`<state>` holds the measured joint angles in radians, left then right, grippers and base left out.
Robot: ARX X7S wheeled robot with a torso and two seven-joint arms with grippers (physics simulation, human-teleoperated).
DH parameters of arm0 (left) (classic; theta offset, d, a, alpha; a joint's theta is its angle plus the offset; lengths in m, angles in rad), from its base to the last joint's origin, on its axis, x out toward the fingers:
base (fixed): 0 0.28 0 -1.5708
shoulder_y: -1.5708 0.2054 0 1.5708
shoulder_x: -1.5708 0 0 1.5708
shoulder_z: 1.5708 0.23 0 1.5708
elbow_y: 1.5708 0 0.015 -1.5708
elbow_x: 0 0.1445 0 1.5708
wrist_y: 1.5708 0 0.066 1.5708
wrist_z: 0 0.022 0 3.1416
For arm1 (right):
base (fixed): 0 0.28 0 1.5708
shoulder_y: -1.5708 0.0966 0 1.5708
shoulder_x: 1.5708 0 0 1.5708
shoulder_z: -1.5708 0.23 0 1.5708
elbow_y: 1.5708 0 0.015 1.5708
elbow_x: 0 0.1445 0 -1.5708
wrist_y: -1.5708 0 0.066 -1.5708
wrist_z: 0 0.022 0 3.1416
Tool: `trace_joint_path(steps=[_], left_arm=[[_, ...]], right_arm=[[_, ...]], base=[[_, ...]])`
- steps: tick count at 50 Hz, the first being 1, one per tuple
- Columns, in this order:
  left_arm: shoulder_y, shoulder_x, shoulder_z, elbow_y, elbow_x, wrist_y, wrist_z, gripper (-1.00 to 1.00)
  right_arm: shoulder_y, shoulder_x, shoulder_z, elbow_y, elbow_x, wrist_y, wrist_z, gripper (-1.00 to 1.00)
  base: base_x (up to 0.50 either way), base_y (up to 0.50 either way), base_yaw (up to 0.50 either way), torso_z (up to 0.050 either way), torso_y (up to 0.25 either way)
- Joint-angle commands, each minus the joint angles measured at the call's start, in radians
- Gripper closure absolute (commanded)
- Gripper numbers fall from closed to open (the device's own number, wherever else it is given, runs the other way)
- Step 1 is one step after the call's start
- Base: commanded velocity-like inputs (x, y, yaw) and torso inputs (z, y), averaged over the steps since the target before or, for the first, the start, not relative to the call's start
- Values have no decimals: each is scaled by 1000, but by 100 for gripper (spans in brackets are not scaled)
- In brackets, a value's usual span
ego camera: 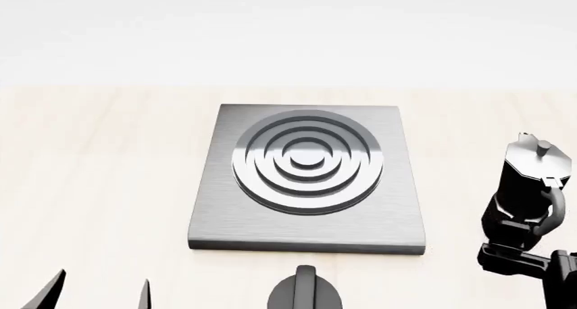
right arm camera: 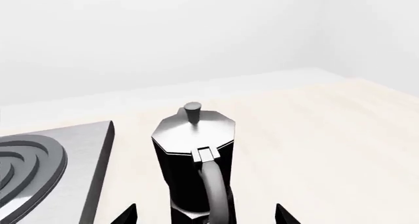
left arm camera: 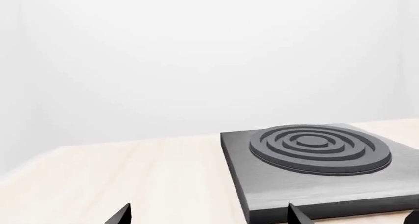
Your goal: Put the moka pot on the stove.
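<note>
The moka pot, glossy black with a silver lid and knob, stands upright on the light wood table to the right of the stove, apart from it. In the right wrist view the pot is close in front, its handle facing the camera. My right gripper is open, its fingertips on either side of the pot's lower body with gaps showing. My left gripper is open and empty, low over the table at the stove's near left corner.
A short black round knob sits on the table just in front of the stove's near edge. The light wood tabletop extends left of the stove and past the pot. A white wall stands behind.
</note>
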<state>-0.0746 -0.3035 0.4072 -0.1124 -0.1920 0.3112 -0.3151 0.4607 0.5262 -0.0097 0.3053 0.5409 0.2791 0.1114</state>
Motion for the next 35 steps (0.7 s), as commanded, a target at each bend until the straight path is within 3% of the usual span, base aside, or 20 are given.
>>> trace_joint_path(steps=[1,32,35], left_arm=[[-1,-3,4,-1,0,3,-1,-100],[-4,-6,11,-4,-4,9,-5,-100],[-4,-6,11,-3,-5,9,-6,-100]], right_arm=[[16,-11,10,55,7,-32,-23,-100],[-2,-8,28,22,18,-36,1,-100],[-12,-15,30,35,12,-92,-34,-100]], base=[[0,0,0,0,0],[0,0,0,0,0],[0,0,0,0,0]])
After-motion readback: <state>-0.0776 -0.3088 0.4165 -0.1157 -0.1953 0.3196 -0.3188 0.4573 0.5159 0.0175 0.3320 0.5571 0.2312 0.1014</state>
